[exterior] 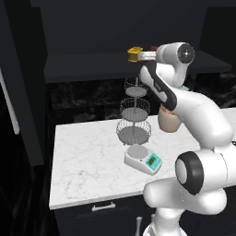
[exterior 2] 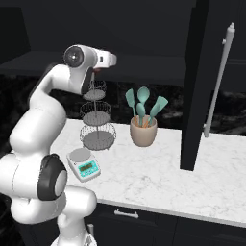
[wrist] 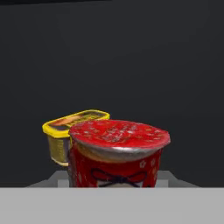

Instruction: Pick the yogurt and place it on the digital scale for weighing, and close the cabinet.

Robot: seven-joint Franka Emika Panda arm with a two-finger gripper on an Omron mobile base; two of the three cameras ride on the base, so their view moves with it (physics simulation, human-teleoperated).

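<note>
The yogurt (wrist: 118,153), a small red cup with a foil-edged lid, stands very close in the hand view, low and centred. Just behind it to the left sits a squat yellow container (wrist: 65,131). My gripper (exterior: 139,55) reaches level into the open black cabinet (exterior: 92,64) at shelf height, beside the yellow container (exterior: 134,53). Its fingertips are hidden, so I cannot see how the jaws stand on the cup. The digital scale (exterior: 144,160), white with a round grey plate and a teal display, lies bare on the marble counter (exterior: 87,166) below. The cabinet door (exterior 2: 202,86) hangs open at the right.
A tiered wire basket stand (exterior: 134,110) rises between the scale and the shelf, right under my arm. A beige pot of teal utensils (exterior 2: 143,129) stands to its right. The open door's silver handle (exterior 2: 218,77) juts over the counter. Another door (exterior: 18,92) stands open at the left.
</note>
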